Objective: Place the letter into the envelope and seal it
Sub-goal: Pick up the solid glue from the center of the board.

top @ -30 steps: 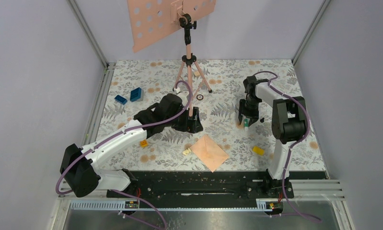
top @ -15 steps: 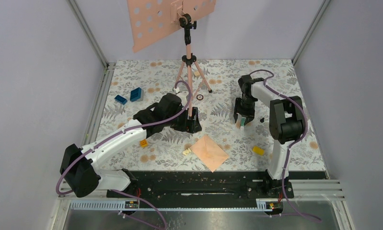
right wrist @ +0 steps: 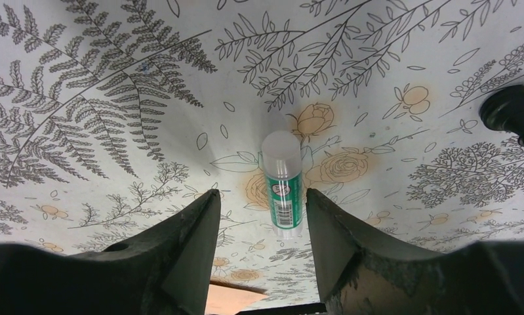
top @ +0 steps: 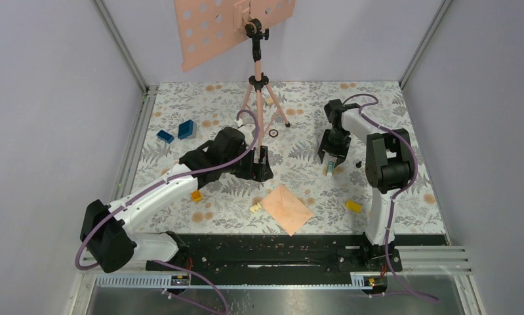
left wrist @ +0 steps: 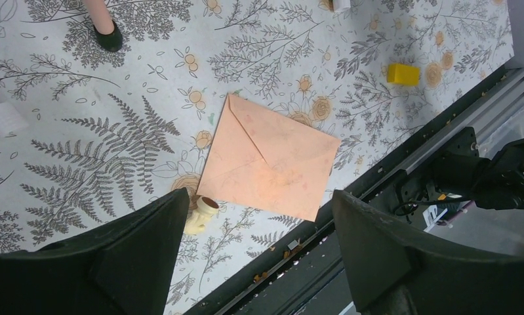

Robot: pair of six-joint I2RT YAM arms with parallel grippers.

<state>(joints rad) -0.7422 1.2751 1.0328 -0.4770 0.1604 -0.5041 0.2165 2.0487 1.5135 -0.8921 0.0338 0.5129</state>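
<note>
A peach envelope (left wrist: 269, 157) lies flat on the fern-print mat (left wrist: 82, 138) near its front edge, between the 2 arm bases, turned like a diamond in the top view with 1 corner reaching the black rail (top: 272, 252); its flaps lie folded down, diagonal fold lines facing up (whether anything is inside cannot be told).

The left gripper (left wrist: 260, 197) hangs above the envelope with its 2 fingers (left wrist: 134, 262) spread wide, holding nothing and clear of the paper; a small cream roll (left wrist: 203, 213) sits just beside the envelope's left edge, under the left finger's tip in the wrist view.

The right gripper (right wrist: 260, 197) hovers over the right half of the mat, well apart from the envelope, its jaws parted; a green-labelled glue stick (right wrist: 283, 180) with a clear cap lies on the mat below the gap, gripped by neither finger; a black knob (right wrist: 515, 111) stands to its right.

A yellow block (top: 354, 206) rests near the right arm's base, to the right of the envelope; 2 blue blocks (top: 185, 128) lie at the mat's far left, an orange block (top: 197, 195) beside the left arm; at the back a tripod stand (top: 259, 98) carries a perforated pink plate (top: 206, 33), with a small dark ring (top: 273, 133) by its feet.
</note>
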